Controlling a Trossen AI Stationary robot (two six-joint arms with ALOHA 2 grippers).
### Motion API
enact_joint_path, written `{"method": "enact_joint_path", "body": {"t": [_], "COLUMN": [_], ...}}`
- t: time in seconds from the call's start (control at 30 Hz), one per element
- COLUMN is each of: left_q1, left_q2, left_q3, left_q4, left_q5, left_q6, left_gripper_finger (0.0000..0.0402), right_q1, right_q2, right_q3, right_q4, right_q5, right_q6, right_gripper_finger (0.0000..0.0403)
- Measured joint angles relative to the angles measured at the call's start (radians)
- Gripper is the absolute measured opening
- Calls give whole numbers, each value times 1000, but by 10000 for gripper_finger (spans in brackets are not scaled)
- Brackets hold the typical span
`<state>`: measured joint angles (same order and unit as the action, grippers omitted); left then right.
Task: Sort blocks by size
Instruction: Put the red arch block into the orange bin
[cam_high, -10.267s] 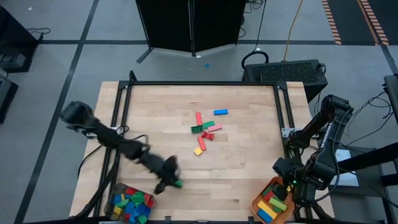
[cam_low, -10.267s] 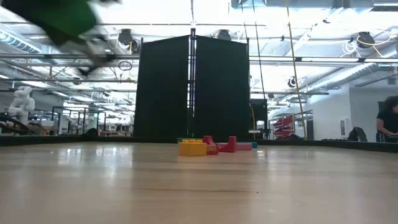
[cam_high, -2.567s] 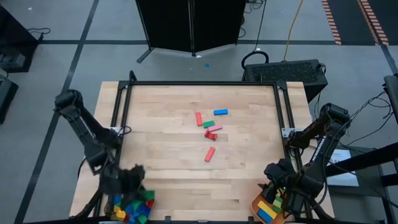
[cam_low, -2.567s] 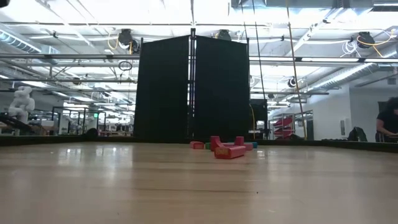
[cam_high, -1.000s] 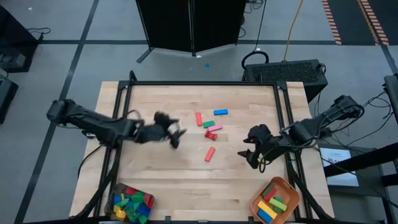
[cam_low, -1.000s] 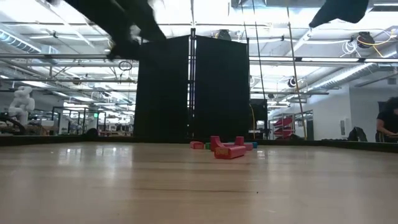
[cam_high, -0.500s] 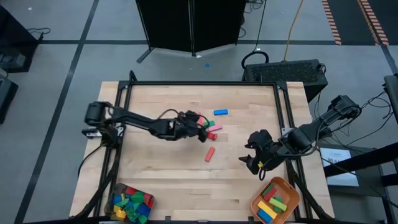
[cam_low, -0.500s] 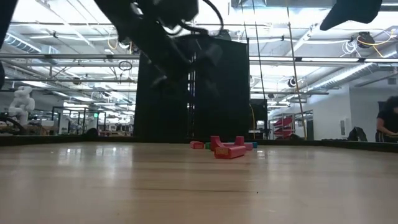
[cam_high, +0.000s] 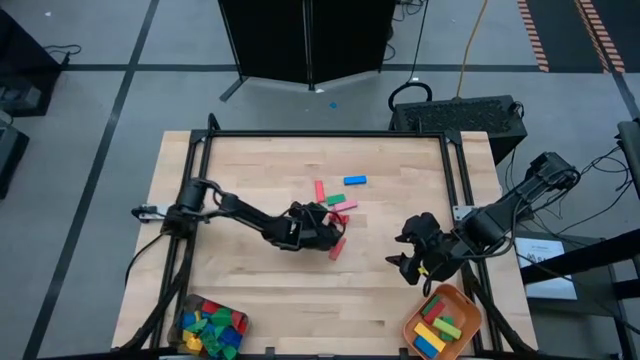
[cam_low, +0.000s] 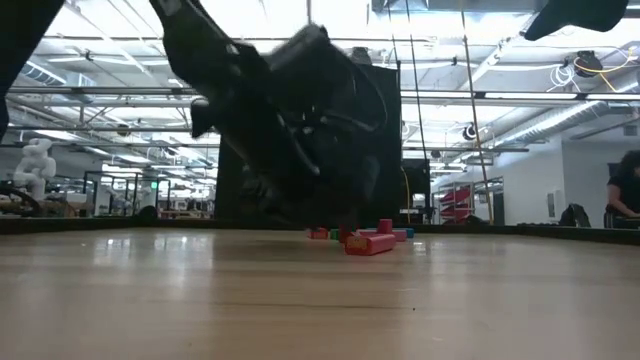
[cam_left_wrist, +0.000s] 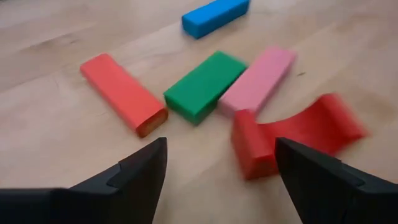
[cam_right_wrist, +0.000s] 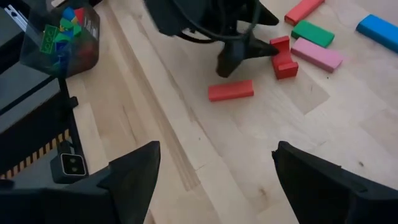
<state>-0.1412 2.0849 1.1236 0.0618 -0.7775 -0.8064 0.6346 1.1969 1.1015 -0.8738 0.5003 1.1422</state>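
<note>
A: Where are the loose blocks?

B: Near the middle of the counter (cam_high: 250, 170), a bit toward the far edge. A blue block (cam_high: 355, 181) lies farthest out. Nearer in, a long red block (cam_left_wrist: 123, 92), a green block (cam_left_wrist: 204, 84) and a pink block (cam_left_wrist: 259, 79) lie side by side, with the green and pink ones touching. A red arch-shaped block (cam_left_wrist: 292, 134) sits just beside the pink one, and a further red block (cam_right_wrist: 231, 90) lies alone, a little nearer the front edge.

A: And the left gripper?

B: The left gripper (cam_high: 330, 228) is low over that cluster, reaching in from the left edge. Its jaws stand wide apart and hold nothing. In its wrist view the two fingers (cam_left_wrist: 142, 173) frame the counter just short of the red arch block.

A: The right one?

B: The right gripper (cam_high: 408, 262) hovers near the right edge, toward the front right corner, well apart from the cluster. Its jaws are also spread wide and empty.

A: Any blocks already put away?

B: Yes. A clear container (cam_high: 185, 322) off the front left corner holds a heap of mixed short blocks. An orange tray (cam_high: 470, 305) off the front right corner holds long blocks in yellow, green, red and blue.
</note>
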Motion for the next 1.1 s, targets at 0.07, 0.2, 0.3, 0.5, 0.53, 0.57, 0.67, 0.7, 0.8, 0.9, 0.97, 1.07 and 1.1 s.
{"method": "enact_joint_path", "body": {"t": [0.07,0.2,0.3,0.5,0.53,0.57,0.67,0.7,0.8,0.9,0.97,1.07,1.1], "left_q1": [15,32,32,23,15,9,-2,-4,-18,-42,-54,-68,-74], "left_q2": [35,79,90,65,56,46,8,-10,-80,-151,-193,-231,-236], "left_q3": [1,4,6,2,-1,-1,-4,-4,-3,-2,-1,14,23], "left_q4": [50,142,145,178,184,192,184,188,195,206,257,327,336], "left_q5": [-6,31,43,104,107,123,134,133,121,124,144,216,256], "left_q6": [-2,-8,-27,-22,-12,7,39,39,49,103,144,190,195], "left_gripper_finger": [278,211,137,27,27,27,27,27,27,27,27,27,27], "right_q1": [8,22,32,43,43,43,43,44,65,101,127,172,194], "right_q2": [0,5,11,35,37,38,38,37,32,23,12,-13,-21], "right_q3": [0,0,0,0,0,0,0,0,0,0,0,0,0], "right_q4": [1,1,2,0,0,0,-2,-6,-33,-83,-109,-113,-110], "right_q5": [1,2,3,0,-1,-1,4,9,24,23,23,25,25], "right_q6": [12,37,51,59,55,50,42,40,37,52,78,96,96], "right_gripper_finger": [304,304,304,304,304,304,304,304,304,304,304,304,304]}}
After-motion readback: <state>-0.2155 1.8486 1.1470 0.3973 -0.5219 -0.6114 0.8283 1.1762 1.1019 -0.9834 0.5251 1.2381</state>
